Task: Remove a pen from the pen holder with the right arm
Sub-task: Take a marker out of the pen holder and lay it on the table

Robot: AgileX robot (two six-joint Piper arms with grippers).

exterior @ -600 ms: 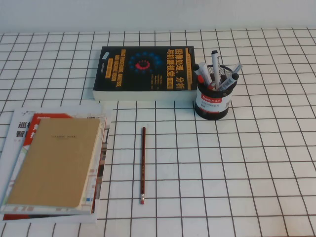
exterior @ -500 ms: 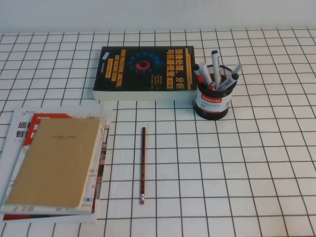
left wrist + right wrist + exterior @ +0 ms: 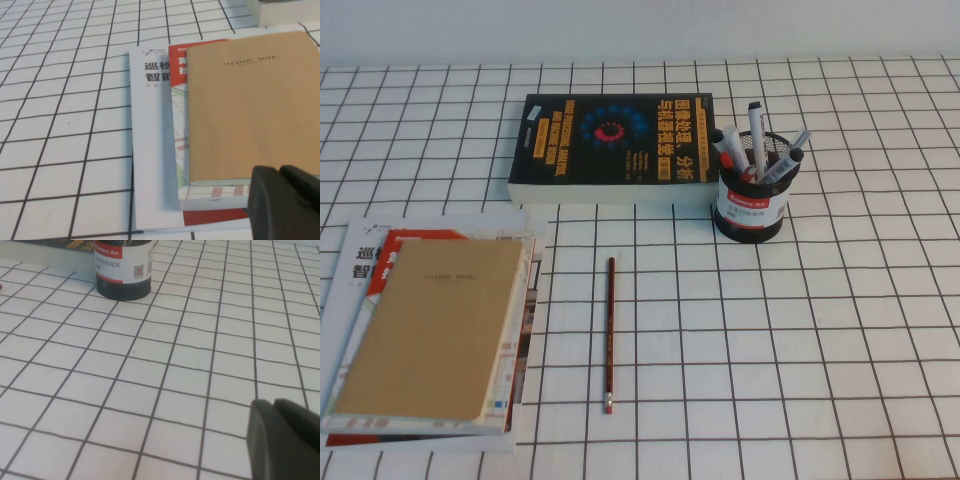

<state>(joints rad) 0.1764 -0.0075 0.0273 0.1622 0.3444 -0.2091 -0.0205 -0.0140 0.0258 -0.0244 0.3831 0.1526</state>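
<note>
Right wrist view: right gripper [image 3: 274, 402], clenched empty, sits low over the bench [image 3: 175, 365], pen holder [image 3: 123, 270] well ahead, its pens [image 3: 757, 135] near-upright, upper right in the high view. Left gripper [image 3: 280, 169], also clenched, hovers short of the notebook [image 3: 250, 105].

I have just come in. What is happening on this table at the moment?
Nothing is being handled right now. The right gripper hovers over bare table, jaws shut, well short of the pen holder, and the pens all stand inside it. The left gripper hangs short of the notebook stack, jaws shut too. A pencil lies loose on the table, and a black book sits next to the holder.
</note>
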